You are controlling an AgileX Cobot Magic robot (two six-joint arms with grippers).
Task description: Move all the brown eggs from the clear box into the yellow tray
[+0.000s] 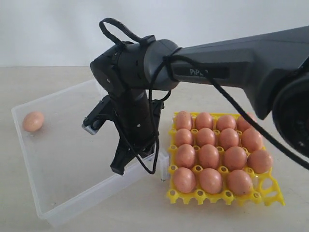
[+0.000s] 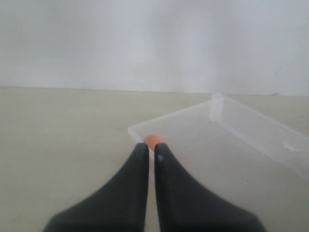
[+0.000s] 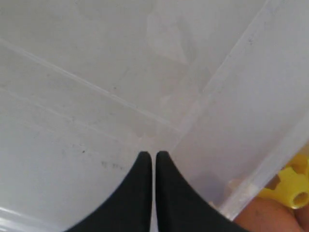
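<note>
The exterior view shows fifteen eggs in the yellow tray on the counter, and one pinkish-brown egg in the clear box's far corner.
Left wrist view: left tool narrow, empty, that egg just beyond its tips.
Right wrist view: right tool narrow, empty, over the box floor.

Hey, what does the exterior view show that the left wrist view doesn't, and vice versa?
Only the exterior view: the yellow tray holding fifteen brown eggs, and the right hand over the clear box. Only the left wrist view: the left hand, shut. Both: the clear box and the one brown egg lying in it.
</note>
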